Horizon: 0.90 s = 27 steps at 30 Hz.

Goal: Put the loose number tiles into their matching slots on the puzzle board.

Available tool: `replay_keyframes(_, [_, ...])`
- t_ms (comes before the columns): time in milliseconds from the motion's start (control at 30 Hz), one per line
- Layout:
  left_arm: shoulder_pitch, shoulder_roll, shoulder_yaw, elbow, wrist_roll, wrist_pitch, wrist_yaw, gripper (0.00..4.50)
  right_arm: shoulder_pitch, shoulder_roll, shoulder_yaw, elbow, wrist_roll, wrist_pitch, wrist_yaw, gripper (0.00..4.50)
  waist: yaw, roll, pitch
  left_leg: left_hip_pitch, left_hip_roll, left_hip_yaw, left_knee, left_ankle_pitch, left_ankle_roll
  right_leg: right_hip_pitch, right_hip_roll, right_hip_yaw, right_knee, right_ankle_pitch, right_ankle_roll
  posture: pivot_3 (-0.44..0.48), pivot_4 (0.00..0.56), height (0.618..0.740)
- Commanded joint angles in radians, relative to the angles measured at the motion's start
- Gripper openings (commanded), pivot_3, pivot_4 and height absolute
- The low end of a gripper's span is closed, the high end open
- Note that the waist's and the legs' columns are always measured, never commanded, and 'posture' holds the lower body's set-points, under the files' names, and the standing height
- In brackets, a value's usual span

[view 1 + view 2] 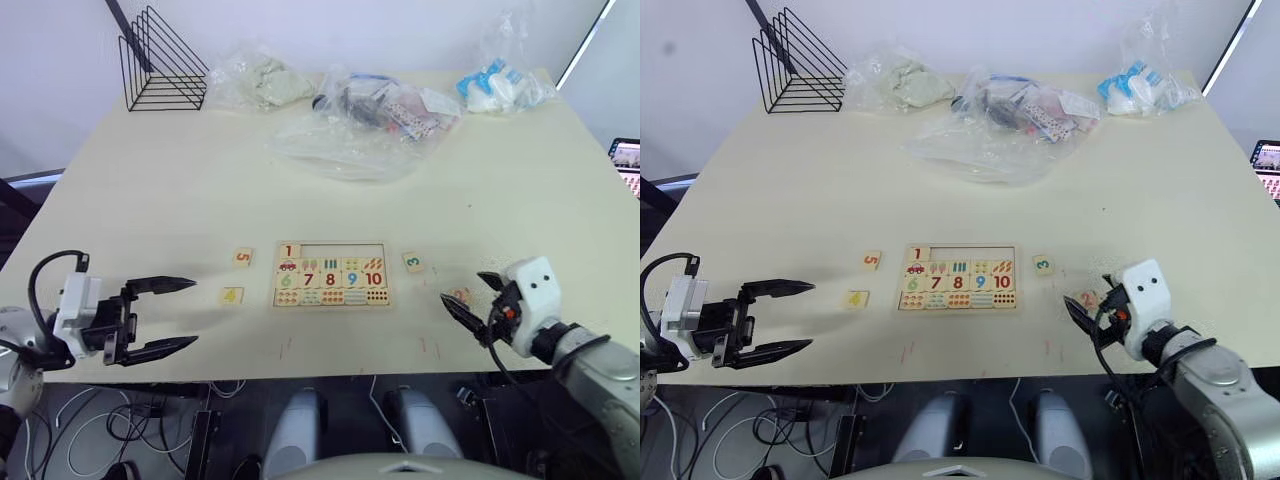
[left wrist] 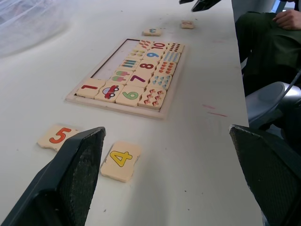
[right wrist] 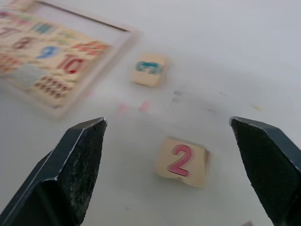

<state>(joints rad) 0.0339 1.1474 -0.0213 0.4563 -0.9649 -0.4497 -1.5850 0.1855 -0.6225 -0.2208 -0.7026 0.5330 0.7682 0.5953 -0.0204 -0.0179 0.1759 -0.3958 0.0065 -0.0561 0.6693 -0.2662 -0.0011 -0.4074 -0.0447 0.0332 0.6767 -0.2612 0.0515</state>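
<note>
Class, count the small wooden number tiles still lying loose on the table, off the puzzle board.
4: tile 5 and tile 4 left of the pale wooden puzzle board; tile 3 and tile 2 right of it.

The small pale wooden puzzle board (image 1: 331,274) lies flat with the red 1 tile (image 1: 289,251) already seated in its top strip, while tiles 5 (image 1: 243,257), 4 (image 1: 232,296), 3 (image 1: 413,262) and 2 (image 3: 181,161) lie loose around it.

The cream table (image 1: 200,180) carries the board (image 1: 331,274) at centre, tiles 5 (image 1: 242,257), 4 (image 1: 232,295), 3 (image 1: 412,261), 2 (image 1: 1087,299) around it, a wire rack (image 1: 160,65) upper left, and bags (image 1: 370,115) along the top.
</note>
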Motion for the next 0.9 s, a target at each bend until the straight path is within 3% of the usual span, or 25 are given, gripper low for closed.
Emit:
replay_keyframes(33, [-0.002, 0.017, -0.005, 0.009, -0.021, -0.029, -0.029, 4.50, -0.047, -0.103, -0.021, 0.127, 0.006, -0.185, 0.246, 4.38, 0.000, 0.000, 0.000, 0.000, 0.000, 0.000, 0.000, 0.000, 0.000, 0.000, 0.000, 0.000, 0.000, 0.000, 0.000, 0.000, 0.150, 0.740])
replay_keyframes(300, [0.002, 0.013, -0.015, 0.018, -0.027, -0.045, -0.029, 4.50, -0.249, -0.278, 0.124, 0.468, -0.082, -0.470, 0.644, 4.38, 0.000, 0.000, 0.000, 0.000, 0.000, 0.000, 0.000, 0.000, 0.000, 0.000, 0.000, 0.000, 0.000, 0.000, 0.000, 0.000, 0.150, 0.740])
replay_keyframes(500, [0.013, 0.004, -0.004, 0.006, -0.036, -0.045, -0.029, 4.50, -0.441, -0.294, 0.269, 0.732, -0.206, -0.725, 0.868, 4.38, 0.000, 0.001, 0.001, 0.000, 0.000, 0.001, 0.000, 0.000, 0.000, 0.000, 0.000, 0.000, 0.000, 0.000, 0.000, 0.000, 0.150, 0.740])
replay_keyframes(900, [0.006, 0.002, 0.023, -0.015, -0.033, -0.025, -0.029, 4.50, -0.695, -0.235, 0.429, 1.134, -0.352, -1.069, 1.019, 4.38, 0.001, 0.002, 0.002, 0.000, 0.000, 0.002, 0.000, 0.000, 0.000, -0.001, 0.000, 0.001, 0.001, 0.000, 0.000, 0.000, 0.150, 0.740])
